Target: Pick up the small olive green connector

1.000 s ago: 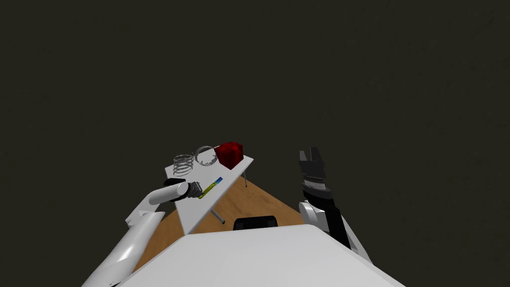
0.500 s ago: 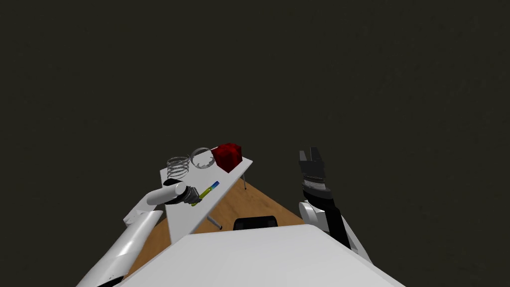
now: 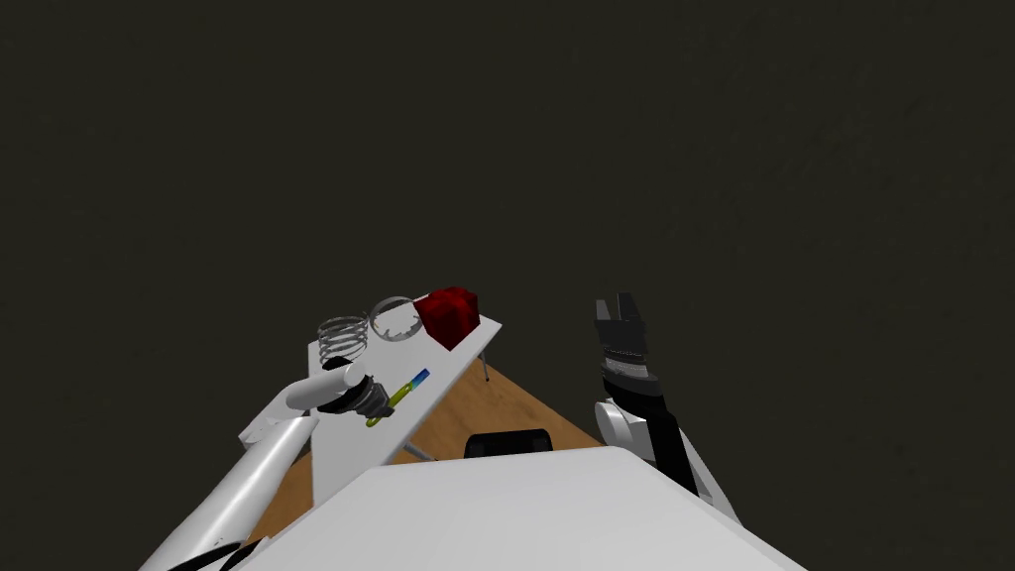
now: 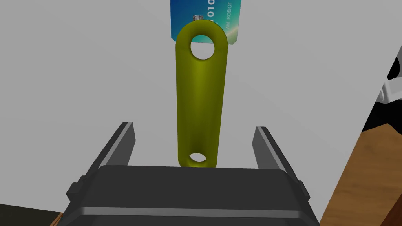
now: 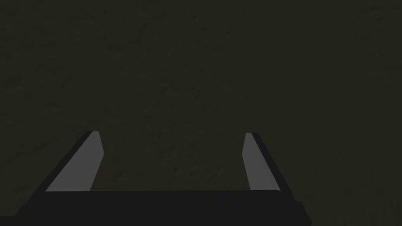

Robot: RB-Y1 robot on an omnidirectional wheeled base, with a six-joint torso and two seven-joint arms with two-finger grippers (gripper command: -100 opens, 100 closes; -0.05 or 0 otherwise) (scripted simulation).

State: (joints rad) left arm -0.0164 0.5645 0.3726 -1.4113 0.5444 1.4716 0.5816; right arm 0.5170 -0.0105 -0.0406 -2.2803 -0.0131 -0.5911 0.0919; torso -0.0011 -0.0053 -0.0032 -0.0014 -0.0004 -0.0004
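The left gripper (image 4: pixel 194 127) sits low over the white surface (image 4: pixel 78 59) with its two fingers (image 4: pixel 125 143) spread apart, and the small olive green connector (image 4: pixel 201 98) lies lengthwise in the gap between them, touching neither finger. The connector is a long flat link with rounded ends and a hole at each end; its near end reaches the gripper's dark body, and its far end overlaps the edge of a blue card (image 4: pixel 231 19) printed with white letters. In the head view the left gripper (image 3: pixel 382 401) is at the near part of the surface (image 3: pixel 342 466), with the connector (image 3: pixel 394 399) and the blue card (image 3: pixel 420 377) just beyond it. Farther along the surface stand a wire coil (image 3: pixel 343 335), a pale ring (image 3: pixel 393 317) and a dark red block (image 3: pixel 451 312). A wooden floor (image 3: pixel 515 406) shows beneath. The right gripper (image 3: pixel 620 300) is raised well apart from the surface, its fingers (image 5: pixel 92 157) apart and holding nothing
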